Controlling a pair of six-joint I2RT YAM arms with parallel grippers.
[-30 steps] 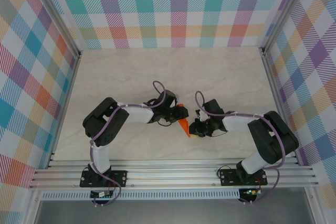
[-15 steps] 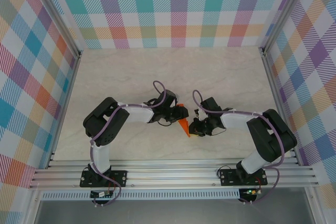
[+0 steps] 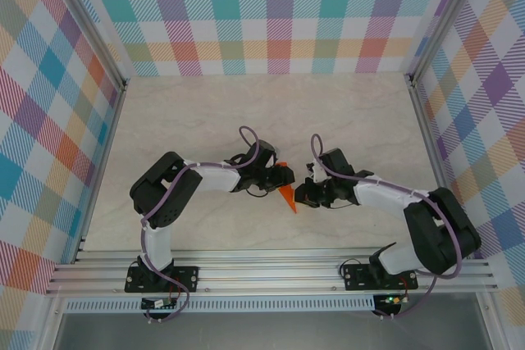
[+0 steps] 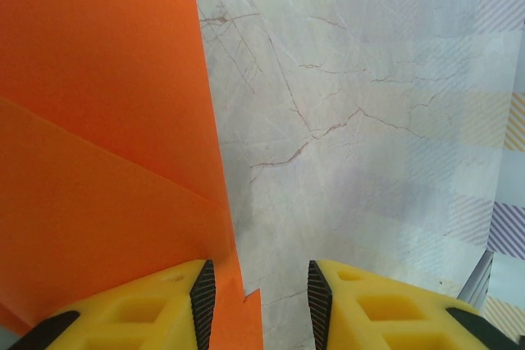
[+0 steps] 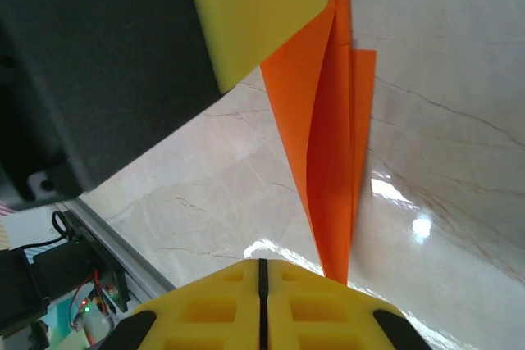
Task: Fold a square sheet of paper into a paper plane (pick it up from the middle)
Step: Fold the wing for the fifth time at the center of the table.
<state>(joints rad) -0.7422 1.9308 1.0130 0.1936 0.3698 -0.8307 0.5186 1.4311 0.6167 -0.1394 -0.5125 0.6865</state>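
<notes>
Right arm's elbow now sits swung out toward frame lower right, the right gripper [image 5: 262, 275] pinched shut beside the tip of the folded bright orange paper dart [image 3: 287, 195], which is unmoved at centre frame on the pale marbled table [image 3: 205, 120]; left gripper [image 4: 256, 288] stands partly apart, one finger on the paper.

One folded orange paper [image 3: 287, 195] lies on one marbled table [image 3: 205, 112]. Two black robot arms reach in from six o'clock: left arm [image 3: 205, 176] and right arm [image 3: 385, 194]. They carry two grippers, left gripper [image 4: 257, 284] and right gripper [image 5: 262, 272], with four yellow fingers [image 4: 385, 309] in all. Three checked walls [image 3: 271, 14] stand at nine, twelve and three o'clock.
</notes>
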